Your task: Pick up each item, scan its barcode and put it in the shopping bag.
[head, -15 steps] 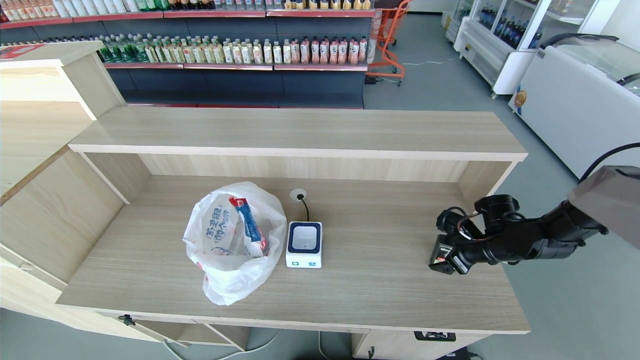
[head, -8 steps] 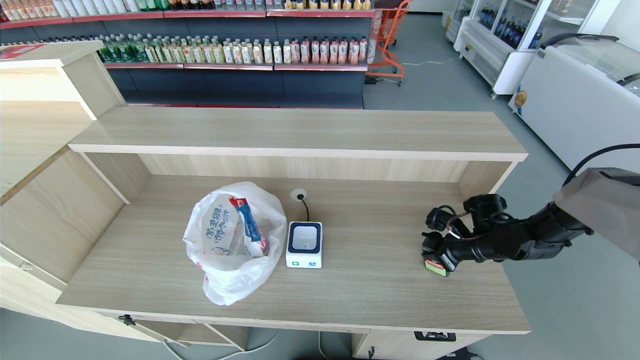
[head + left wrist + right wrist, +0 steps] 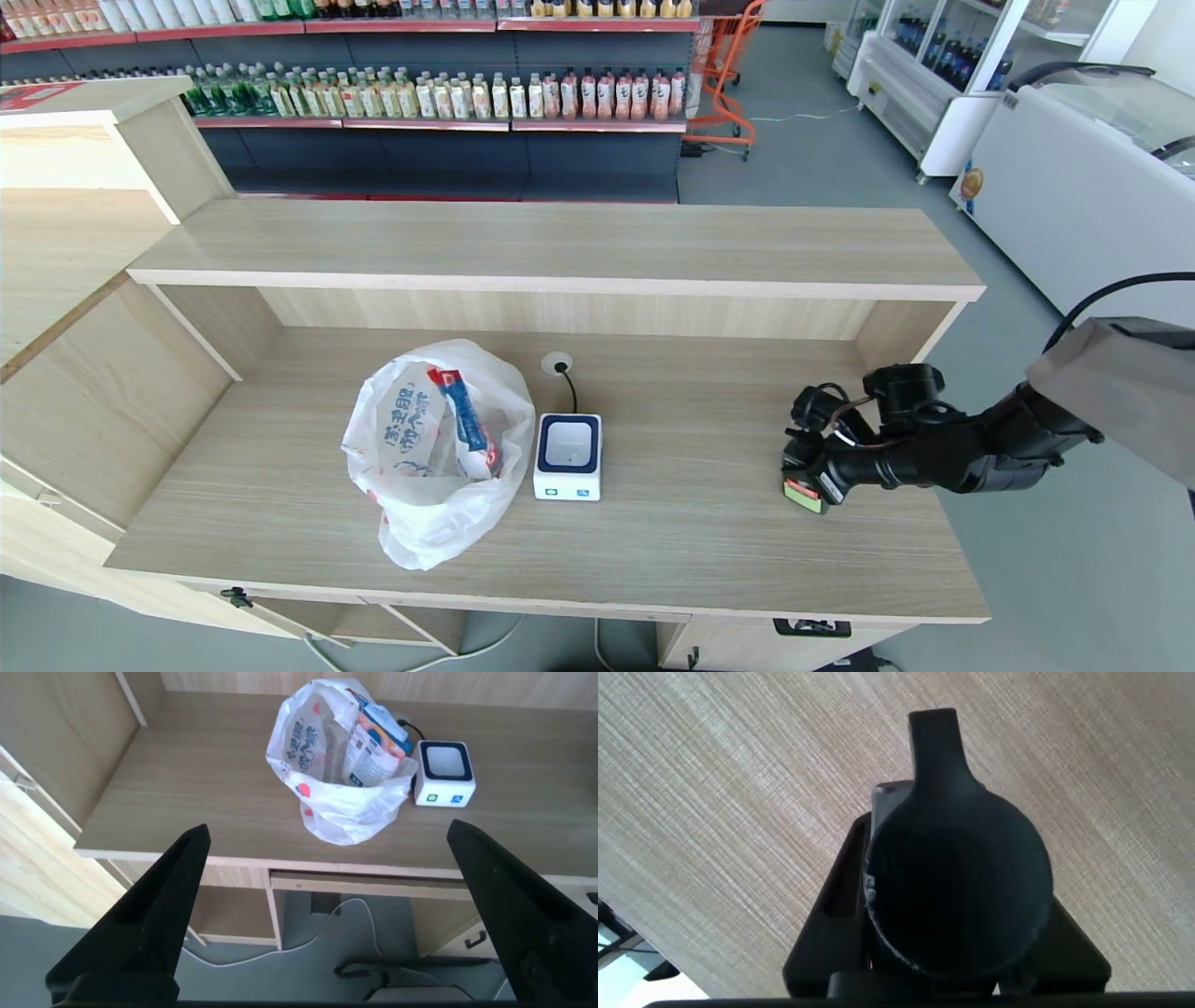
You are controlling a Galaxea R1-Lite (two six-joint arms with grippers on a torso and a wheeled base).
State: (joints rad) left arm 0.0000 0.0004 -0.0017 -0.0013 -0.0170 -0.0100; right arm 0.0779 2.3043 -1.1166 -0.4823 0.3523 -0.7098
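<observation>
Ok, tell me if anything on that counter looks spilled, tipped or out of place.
Nothing stands out. The shopping bag sits open beside the scanner with packets inside and nothing spilled. The scanner lies flat on the counter. The right hand hovers low near the counter's right end.

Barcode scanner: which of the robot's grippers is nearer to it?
Right, it seems. The right gripper is over the counter, to the right of the barcode scanner. The left gripper, open, is off the counter, out before its near edge.
</observation>
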